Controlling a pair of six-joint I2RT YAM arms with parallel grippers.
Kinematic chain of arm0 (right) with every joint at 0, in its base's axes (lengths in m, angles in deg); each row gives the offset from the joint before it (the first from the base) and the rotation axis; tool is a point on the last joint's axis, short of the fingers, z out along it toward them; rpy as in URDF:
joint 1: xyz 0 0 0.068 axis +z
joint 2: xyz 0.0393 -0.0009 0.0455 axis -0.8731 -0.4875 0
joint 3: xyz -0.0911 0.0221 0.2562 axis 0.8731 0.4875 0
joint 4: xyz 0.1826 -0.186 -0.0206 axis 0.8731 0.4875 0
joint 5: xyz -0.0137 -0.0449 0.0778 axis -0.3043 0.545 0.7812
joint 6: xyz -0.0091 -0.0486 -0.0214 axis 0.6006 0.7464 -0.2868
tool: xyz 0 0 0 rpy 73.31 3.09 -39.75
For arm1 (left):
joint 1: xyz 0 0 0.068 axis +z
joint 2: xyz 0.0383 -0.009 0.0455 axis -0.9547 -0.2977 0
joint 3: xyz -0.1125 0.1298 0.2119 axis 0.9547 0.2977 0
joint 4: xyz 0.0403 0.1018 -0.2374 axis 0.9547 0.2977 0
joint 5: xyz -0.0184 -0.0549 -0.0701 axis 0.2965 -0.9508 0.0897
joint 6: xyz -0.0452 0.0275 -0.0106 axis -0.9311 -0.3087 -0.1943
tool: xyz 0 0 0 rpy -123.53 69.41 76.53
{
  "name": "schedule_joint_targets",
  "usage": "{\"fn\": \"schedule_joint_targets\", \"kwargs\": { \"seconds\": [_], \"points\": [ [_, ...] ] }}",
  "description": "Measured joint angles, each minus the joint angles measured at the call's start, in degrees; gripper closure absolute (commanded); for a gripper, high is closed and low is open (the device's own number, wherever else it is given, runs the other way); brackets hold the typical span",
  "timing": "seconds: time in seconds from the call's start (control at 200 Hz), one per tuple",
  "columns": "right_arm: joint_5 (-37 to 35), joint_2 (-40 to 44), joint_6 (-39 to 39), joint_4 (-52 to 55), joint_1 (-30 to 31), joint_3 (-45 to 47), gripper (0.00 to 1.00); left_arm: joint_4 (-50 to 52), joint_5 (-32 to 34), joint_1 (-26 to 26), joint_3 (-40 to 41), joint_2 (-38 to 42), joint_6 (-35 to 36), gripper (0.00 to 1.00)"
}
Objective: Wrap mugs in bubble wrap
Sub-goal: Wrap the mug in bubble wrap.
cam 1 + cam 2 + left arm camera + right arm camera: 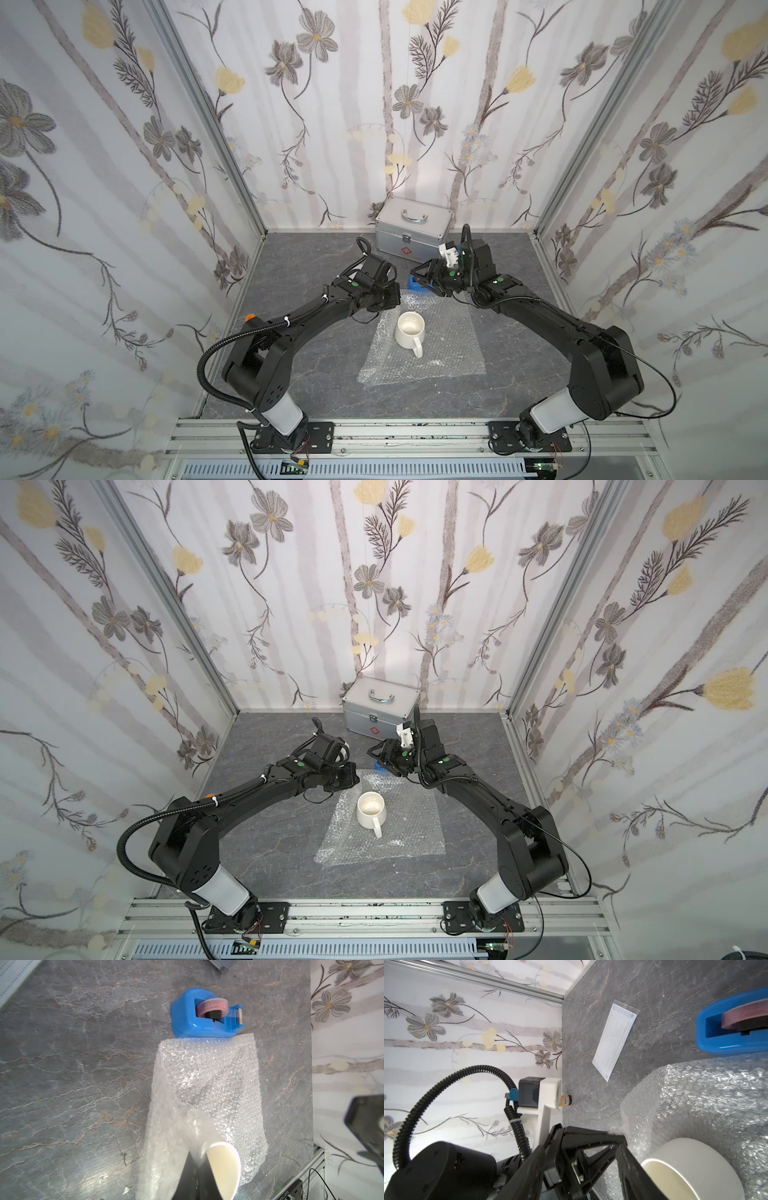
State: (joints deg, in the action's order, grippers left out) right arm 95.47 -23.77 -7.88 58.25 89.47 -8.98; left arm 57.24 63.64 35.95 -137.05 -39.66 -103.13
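Observation:
A cream-white mug [409, 334] [371, 812] stands upright on the clear bubble wrap [440, 345] [411, 825], its handle toward the front edge. My left gripper [196, 1164] is shut on the wrap's far left corner, lifting it into a fold beside the mug's rim [224, 1167]. My right gripper [419, 276] [581, 1147] hovers open over the wrap's far edge, pointing at the left gripper, with nothing held. The right wrist view shows the mug [695, 1167] on the raised wrap [706, 1101].
A blue tape dispenser [415, 284] [205, 1014] sits against the wrap's far edge. A silver case [411, 226] stands by the back wall. A flat white packet [614, 1041] and a small brown bottle [566, 1100] lie at the left.

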Motion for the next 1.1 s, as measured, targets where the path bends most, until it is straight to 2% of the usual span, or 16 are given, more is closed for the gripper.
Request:
{"fn": "schedule_joint_targets", "kwargs": {
  "seconds": [0.21, 0.58, 0.734, 0.974, 1.044, 1.104],
  "points": [
    [0.42, -2.60, -0.50, 0.76, 1.03, -0.61, 0.41, -2.99, 0.22, -1.79, 2.43, 1.70, 1.64, 1.00],
    [-1.25, -3.37, -0.46, 1.16, 3.58, 2.38, 0.41, -7.80, 5.07, -4.35, 7.48, 5.35, 4.92, 1.00],
    [-1.46, -4.02, -0.50, 1.55, 5.22, 2.60, 0.45, -9.33, 5.03, -5.25, 8.46, 5.38, 5.60, 1.00],
    [-1.99, -4.22, -0.79, 1.66, 6.38, 4.04, 0.87, -10.88, 5.46, -6.10, 10.10, 6.27, 5.77, 0.98],
    [-2.54, -3.74, -1.09, 1.81, 6.34, 4.59, 0.97, -11.52, 5.46, -6.21, 10.56, 6.75, 5.77, 0.86],
    [-2.80, -3.21, -1.14, 1.84, 6.36, 4.90, 1.00, -11.98, 5.40, -6.29, 10.99, 7.48, 5.75, 0.67]
  ]
}}
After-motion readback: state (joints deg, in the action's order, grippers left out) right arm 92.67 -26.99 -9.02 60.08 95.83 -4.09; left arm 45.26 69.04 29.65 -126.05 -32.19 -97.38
